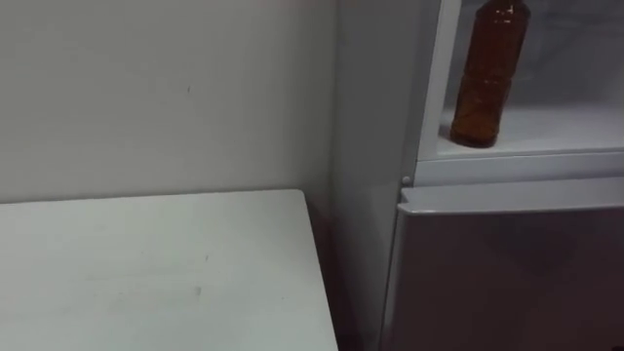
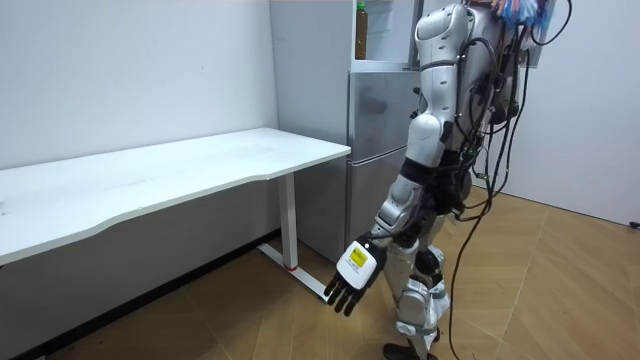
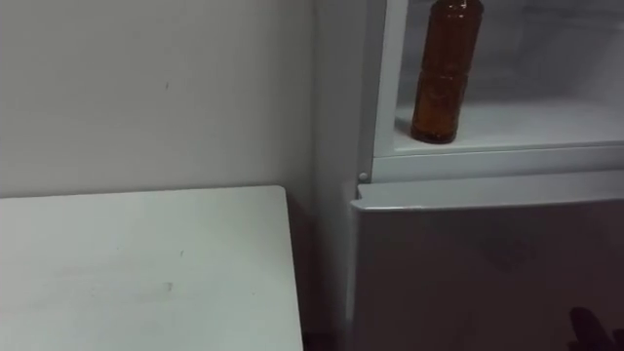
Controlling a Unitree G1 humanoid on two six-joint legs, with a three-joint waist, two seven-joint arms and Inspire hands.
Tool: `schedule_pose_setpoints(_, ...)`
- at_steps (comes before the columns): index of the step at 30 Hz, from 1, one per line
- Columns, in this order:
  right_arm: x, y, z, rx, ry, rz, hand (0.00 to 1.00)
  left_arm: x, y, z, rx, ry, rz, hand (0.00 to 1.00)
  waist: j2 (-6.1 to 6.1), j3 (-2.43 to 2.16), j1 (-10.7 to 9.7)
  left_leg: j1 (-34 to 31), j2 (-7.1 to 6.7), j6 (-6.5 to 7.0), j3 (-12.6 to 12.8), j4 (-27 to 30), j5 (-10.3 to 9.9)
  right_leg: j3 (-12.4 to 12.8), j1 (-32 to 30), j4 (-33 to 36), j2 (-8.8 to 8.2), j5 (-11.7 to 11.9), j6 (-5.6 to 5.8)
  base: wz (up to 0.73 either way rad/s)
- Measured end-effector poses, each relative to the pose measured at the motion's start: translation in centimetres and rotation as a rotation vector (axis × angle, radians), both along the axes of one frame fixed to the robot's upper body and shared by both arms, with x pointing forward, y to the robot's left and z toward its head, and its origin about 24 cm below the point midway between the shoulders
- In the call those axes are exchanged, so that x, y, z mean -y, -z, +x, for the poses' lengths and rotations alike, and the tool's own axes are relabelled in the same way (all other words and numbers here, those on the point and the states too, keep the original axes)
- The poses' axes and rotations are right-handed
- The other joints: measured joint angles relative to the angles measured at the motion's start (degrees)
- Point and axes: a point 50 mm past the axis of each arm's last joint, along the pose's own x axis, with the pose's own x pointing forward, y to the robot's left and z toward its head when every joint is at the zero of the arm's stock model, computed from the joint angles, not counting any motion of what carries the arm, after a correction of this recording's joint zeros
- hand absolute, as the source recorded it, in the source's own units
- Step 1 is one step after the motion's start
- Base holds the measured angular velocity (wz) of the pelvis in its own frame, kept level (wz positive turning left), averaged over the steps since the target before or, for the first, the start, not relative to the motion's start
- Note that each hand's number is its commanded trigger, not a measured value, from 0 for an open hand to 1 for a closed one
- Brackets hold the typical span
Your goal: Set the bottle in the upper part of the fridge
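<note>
Bottle (image 1: 492, 73): amber, ribbed plastic, upright on the white shelf (image 1: 556, 132) of the upper fridge compartment near its left wall, with nothing touching it. So I judge the placing done. It looks full, so fairly heavy. The body is stiff enough, and the ribbed waist is where I would grip if it needed shifting. It is tall and narrow, so easy to tip. From the left, the white worktop (image 1: 146, 273) lies bare against a plain wall (image 1: 146, 88). The closed lower fridge door (image 1: 507, 273) is just beside it. In the room view my left robot hand (image 2: 355, 272) hangs low over the wooden floor (image 2: 560, 290), fingers relaxed and empty. A dark tip low in the right eye view may be my right robot hand (image 3: 587, 327); I cannot tell how it is set.
</note>
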Motion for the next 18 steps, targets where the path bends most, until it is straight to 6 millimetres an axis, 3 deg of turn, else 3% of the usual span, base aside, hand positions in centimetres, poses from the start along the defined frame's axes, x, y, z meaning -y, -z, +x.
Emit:
schedule_pose_setpoints(7, 0.8, 5.2, -2.6, -0.255, 0.12, 0.08, 0.0, 0.0, 0.0, 0.7, 0.021, -0.004, -0.002, 0.0, -0.17, 0.15, 0.1, -0.1, 0.01, 0.0, -0.3, 0.0, 0.0, -1.2, -0.3, 0.1, -0.25, -0.1, -0.04, 0.03)
schedule_pose_setpoints(9, 0.8, 7.2, -3.9, -0.35, 0.152, 0.118, 0.0, 0.0, 0.0, 1.2, 0.032, -0.002, -0.002, 0.0, -0.34, 0.19, 0.1, -0.3, 0.01, -0.01, -0.3, 0.0, 0.0, -1.1, -0.5, 0.0, -0.23, -0.1, -0.04, 0.0)
schedule_pose_setpoints(12, -0.2, 11.4, -7.5, -0.579, 0.187, 0.191, 0.0, 0.0, 0.0, 1.6, 0.041, 0.003, -0.009, 0.0, -0.64, 0.12, 0.2, -0.4, 0.02, -0.01, -0.5, -0.1, 0.0, -1.4, -0.2, 0.0, -0.25, -0.1, -0.09, 0.02)
schedule_pose_setpoints(18, -1.1, 14.0, -11.2, -0.784, 0.204, 0.209, 0.0, 0.1, 0.0, 2.7, 0.068, 0.009, -0.013, 0.0, 0.15, 0.13, 0.0, 0.2, -0.03, 0.01, -0.4, -0.2, 0.0, -1.4, -0.1, 0.1, -0.3, -0.3, -0.05, 0.0)
